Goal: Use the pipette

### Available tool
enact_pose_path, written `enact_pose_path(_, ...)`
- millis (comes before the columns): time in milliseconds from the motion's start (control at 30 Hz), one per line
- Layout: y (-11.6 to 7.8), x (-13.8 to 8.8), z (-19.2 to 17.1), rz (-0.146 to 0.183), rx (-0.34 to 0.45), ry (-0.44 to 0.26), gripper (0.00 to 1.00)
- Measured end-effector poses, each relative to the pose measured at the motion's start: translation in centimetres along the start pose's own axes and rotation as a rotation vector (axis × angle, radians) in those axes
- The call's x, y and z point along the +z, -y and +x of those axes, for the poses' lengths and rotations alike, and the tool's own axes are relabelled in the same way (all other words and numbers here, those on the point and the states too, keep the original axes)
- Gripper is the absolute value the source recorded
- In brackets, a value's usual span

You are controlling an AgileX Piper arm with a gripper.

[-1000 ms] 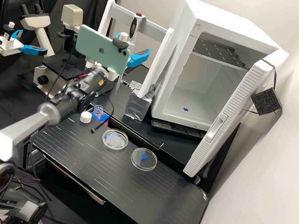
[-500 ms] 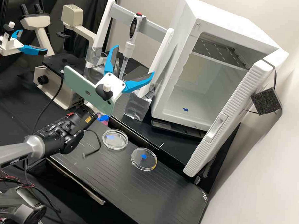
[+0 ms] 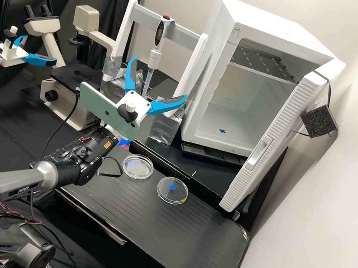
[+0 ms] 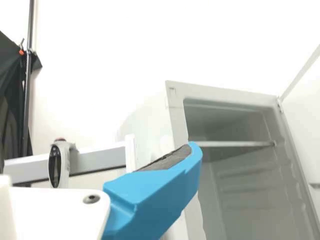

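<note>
High view: gripper (image 3: 159, 77) is wide and empty, pipette (image 3: 154, 58) hangs in stand (image 3: 182, 36) beyond it; unstarted or finished, can't tell.

Bright light, washed-out wall (image 4: 100, 70), soft sheen on bench (image 3: 143, 219)

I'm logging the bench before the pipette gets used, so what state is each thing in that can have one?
Gripper: open, empty.
Pipette: hanging on the rack, tip down.
Cabinet door: swung open.
Petri dish nearer the arm: lying flat; lid on or off, cannot tell.
Other petri dish: lying flat; lid likewise unclear.
</note>
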Motion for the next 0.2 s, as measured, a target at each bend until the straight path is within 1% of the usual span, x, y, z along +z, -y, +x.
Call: enact_pose_path(200,0.35,-0.17,0.01,0.010,-0.016,-0.008,1.00)
